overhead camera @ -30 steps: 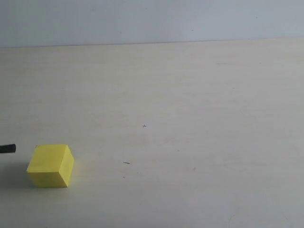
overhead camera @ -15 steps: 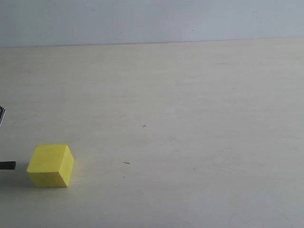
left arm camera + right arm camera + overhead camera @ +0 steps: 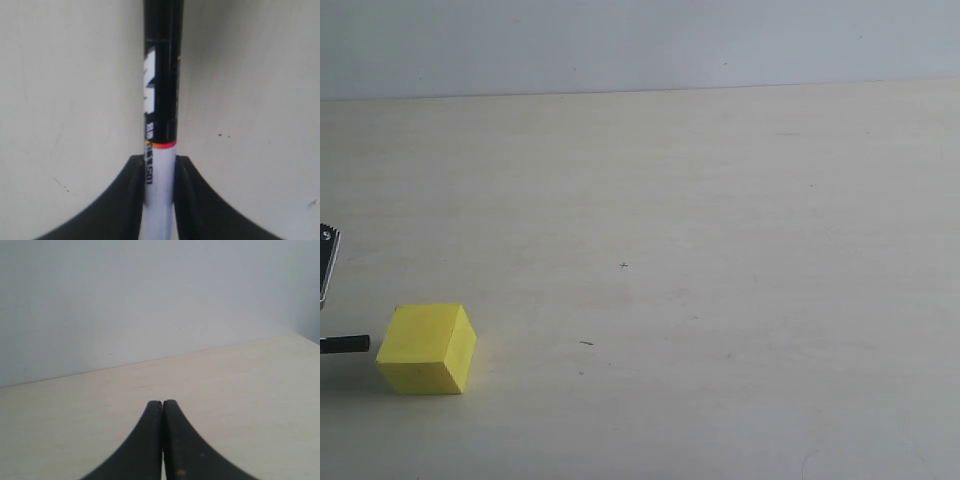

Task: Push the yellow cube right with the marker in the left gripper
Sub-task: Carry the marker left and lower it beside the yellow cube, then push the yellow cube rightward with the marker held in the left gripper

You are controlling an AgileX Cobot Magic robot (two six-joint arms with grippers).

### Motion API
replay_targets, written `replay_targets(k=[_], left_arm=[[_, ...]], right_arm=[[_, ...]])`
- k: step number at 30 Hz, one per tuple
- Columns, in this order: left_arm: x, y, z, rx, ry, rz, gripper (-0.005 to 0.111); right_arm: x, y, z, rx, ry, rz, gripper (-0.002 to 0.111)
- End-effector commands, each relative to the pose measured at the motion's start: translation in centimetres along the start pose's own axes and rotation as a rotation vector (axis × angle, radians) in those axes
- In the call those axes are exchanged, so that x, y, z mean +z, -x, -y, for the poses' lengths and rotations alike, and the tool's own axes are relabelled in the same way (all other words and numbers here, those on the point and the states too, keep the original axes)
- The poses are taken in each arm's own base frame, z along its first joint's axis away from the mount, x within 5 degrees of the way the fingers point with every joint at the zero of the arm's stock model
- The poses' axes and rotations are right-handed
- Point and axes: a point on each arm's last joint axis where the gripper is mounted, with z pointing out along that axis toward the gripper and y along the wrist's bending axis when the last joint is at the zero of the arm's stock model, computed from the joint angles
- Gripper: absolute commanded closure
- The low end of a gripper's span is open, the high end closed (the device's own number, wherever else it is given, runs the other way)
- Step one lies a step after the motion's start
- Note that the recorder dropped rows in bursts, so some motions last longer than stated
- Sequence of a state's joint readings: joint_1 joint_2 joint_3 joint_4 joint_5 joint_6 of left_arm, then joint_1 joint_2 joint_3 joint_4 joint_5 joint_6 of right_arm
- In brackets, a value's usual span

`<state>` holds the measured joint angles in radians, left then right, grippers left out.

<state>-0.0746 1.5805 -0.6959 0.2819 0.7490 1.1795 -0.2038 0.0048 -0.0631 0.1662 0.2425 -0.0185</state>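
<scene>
The yellow cube [image 3: 426,348] rests on the pale table at the lower left of the exterior view. The marker [image 3: 347,343] pokes in from the left edge, its black tip a short gap from the cube's left side. A sliver of the left arm's metal [image 3: 327,262] shows at that edge above it. In the left wrist view my left gripper [image 3: 160,161] is shut on the marker [image 3: 161,100], the jaws clamping the white barrel below the red band; the cube is out of that view. My right gripper [image 3: 162,404] is shut with nothing held, out of the exterior view.
The pale wooden table [image 3: 700,250] runs back to a plain grey wall [image 3: 640,45]. A tiny cross mark [image 3: 624,265] and a short dark scratch [image 3: 586,343] lie on the tabletop to the right of the cube.
The marker tip has dropped lower and moved right toward the cube's left face. A bit of the left arm has come into view at the left edge. The cube has not moved.
</scene>
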Motion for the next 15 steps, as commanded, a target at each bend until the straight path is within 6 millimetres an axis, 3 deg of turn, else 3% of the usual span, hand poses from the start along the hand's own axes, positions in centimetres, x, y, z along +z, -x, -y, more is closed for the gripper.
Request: replay_targets(k=[1,8,15], left_arm=[[0.1,-0.2,0.4,0.041,-0.033,-0.013,0.107],[0.3,-2.0,0.9,0.057,-0.093,-0.128,0.107],[0.5,1.0,0.4,0.055,-0.009,0.081,0.107]], right_arm=[[0.0,-0.1,0.1,-0.012,-0.006,0.004,0.108],[0.0,-0.1,0.1,-0.012,-0.006,0.004,0.108],[0.0,-0.1,0.1,-0.012,-0.006,0.004,0.108]])
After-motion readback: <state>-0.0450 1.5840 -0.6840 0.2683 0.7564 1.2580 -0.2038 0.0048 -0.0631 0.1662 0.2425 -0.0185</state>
